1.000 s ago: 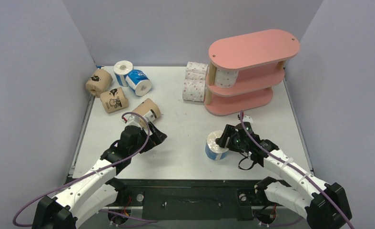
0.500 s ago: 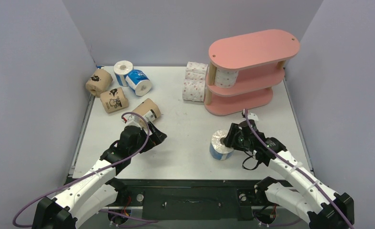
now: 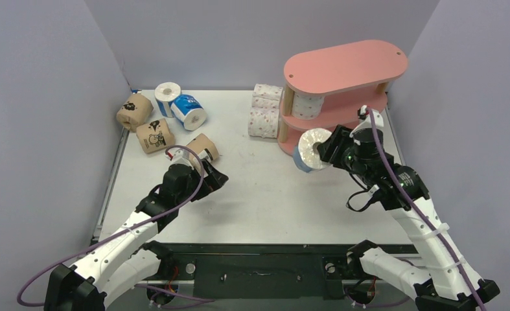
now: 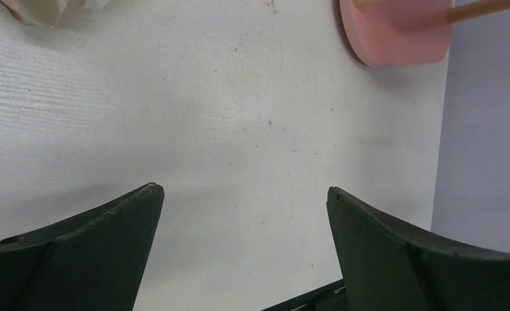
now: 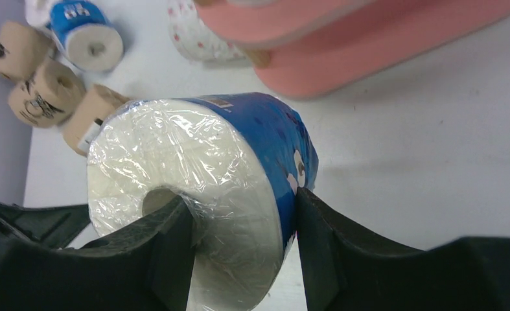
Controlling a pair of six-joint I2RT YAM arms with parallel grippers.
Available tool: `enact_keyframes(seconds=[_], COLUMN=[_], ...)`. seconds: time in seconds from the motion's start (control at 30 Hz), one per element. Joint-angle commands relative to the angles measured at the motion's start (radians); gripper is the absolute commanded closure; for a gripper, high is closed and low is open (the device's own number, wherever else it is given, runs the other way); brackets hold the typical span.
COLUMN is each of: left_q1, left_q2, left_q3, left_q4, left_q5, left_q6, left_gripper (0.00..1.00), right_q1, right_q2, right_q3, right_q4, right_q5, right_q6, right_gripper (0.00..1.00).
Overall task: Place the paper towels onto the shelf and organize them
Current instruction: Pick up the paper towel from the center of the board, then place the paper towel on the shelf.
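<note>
A: What is hard to read from above?

B: The right gripper (image 3: 324, 149) is clamped on the blue roll (image 3: 307, 150) and covers its right edge, so only the white end and a blue rim show. In the picture the roll overlaps the left end of the shelf (image 3: 345, 65) at the lowest board. I can't tell whether they touch. The top board hides most of the tiers. One dotted roll (image 3: 309, 105) shows at the middle tier's left end.

A: And the rest?

B: A dotted stack (image 3: 265, 110) sits just left of the shelf, count unclear. The brown rolls (image 3: 155, 135) and two blue-and-white rolls (image 3: 188, 110) lie at upper left. The left gripper (image 3: 214, 180) is just below the nearest brown roll (image 3: 200, 148).

A: The left wrist view?

B: Its fingers (image 4: 109, 227) stand wide apart with only bare table (image 4: 239, 116) between them. A pale wrapped edge (image 4: 38, 8) is cut off at the top left corner, and the shelf's foot at the top right.

A: The right wrist view?

B: The blue roll fills the centre. One finger (image 5: 168, 253) sits at the core hole and the other presses the blue side. Whether the first goes into the hole is hidden. The shelf lies at upper right, and the roll is just lower left of it.
</note>
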Motion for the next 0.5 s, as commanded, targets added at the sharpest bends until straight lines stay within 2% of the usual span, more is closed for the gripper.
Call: enact_keyframes(seconds=[0.0, 0.17, 0.47], left_q1=[0.007, 0.008, 0.009], left_q2=[0.036, 0.064, 0.061], left_q3=[0.103, 0.142, 0.149], left_q4=[0.03, 0.026, 0.017], left_q5=[0.025, 0.038, 0.039], left_q6=[0.028, 0.038, 0.048], left_gripper=[0.02, 0.02, 0.02], right_q1=[-0.03, -0.039, -0.08], right_q2=[0.049, 0.147, 0.336], right_q3=[0.217, 0.465, 0.775], right_q4=[0.039, 0.038, 0.038], right_q5=[0.056, 0.079, 0.108], right_q6=[-0.01, -0.001, 0.017], right_gripper=[0.62, 0.62, 0.62])
